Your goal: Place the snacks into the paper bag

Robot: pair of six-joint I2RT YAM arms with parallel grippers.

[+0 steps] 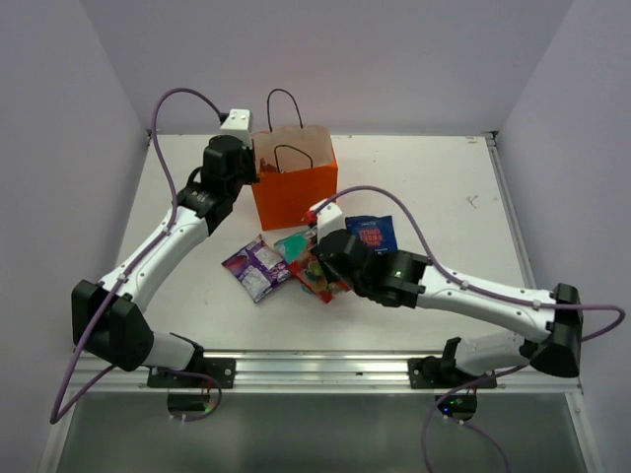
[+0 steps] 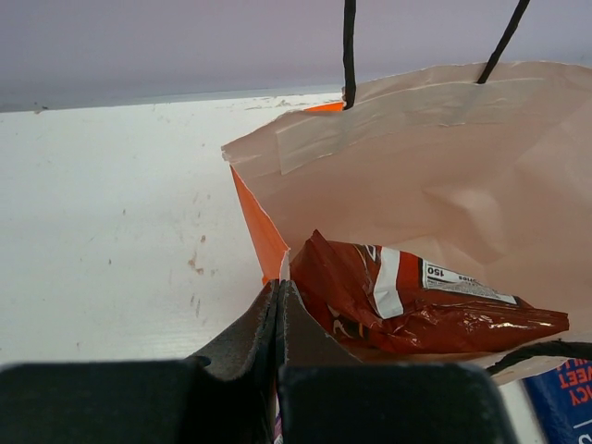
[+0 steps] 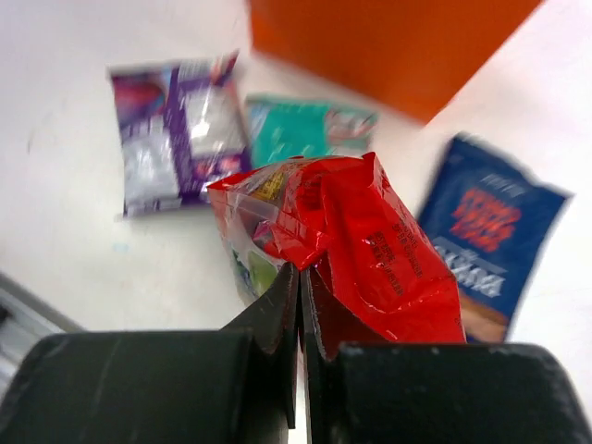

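The orange paper bag (image 1: 296, 187) stands upright at the back centre. My left gripper (image 1: 246, 166) is shut on its left rim (image 2: 268, 245) and holds the mouth open. The red-orange Doritos bag (image 2: 416, 296) lies inside the paper bag. My right gripper (image 1: 330, 264) is shut on the red candy bag (image 3: 370, 240) and holds it well above the table. The small purple pack (image 1: 254, 268), the small teal pack (image 1: 294, 243) and the dark blue bag (image 1: 373, 234) lie flat in front of the paper bag. They also show in the right wrist view: purple (image 3: 180, 134), teal (image 3: 305, 129), blue (image 3: 486, 236).
The white table (image 1: 434, 187) is walled by pale panels at the back and sides. A metal rail (image 1: 315, 370) runs along the near edge between the arm bases. Purple cables loop over both arms.
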